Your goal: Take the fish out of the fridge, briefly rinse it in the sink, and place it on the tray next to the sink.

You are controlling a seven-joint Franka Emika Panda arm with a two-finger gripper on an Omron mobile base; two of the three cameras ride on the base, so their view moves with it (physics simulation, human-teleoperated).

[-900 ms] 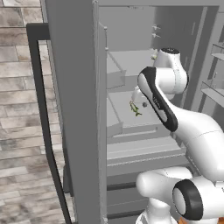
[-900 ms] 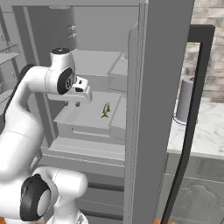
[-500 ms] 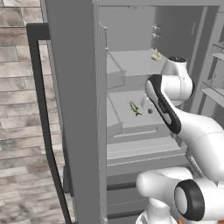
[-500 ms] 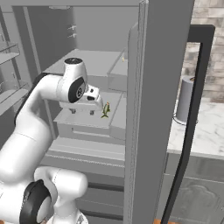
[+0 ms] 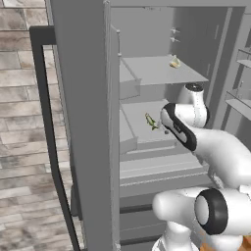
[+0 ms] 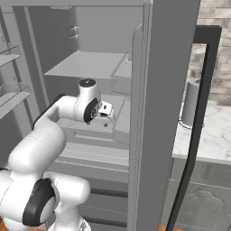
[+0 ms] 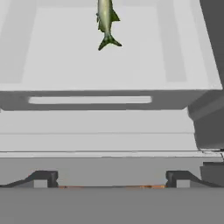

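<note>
In the left base view the fridge (image 5: 83, 122) stands open, its door edge and black bar handle (image 5: 49, 142) to the left, and the fish (image 5: 151, 121) lies on the middle shelf (image 5: 142, 130), just left of the arm's dark wrist, which covers the shelf's right part. A small yellowish lump (image 5: 175, 62) sits on the upper shelf, well apart from the fish. In the right base view the door edge stands between the camera and the shelves; the pincer (image 6: 107, 113) sits over the middle shelf and hides the fish, and whether it is parted or closed cannot be told here. To the right, outside the fridge, a grey cylinder (image 6: 191, 103) stands on a pale marble surface (image 6: 207, 135), which the left view does not show. In the hand view the fish (image 7: 106, 21) lies at the top, tail toward the camera, on the pale shelf beyond a front lip; the two fingertips (image 7: 41, 178) stand wide apart at the bottom, released, holding nothing, well short of the fish. Compared with half a second ago, the wrist has dropped and moved in closer to the fish, which has not moved.
</note>
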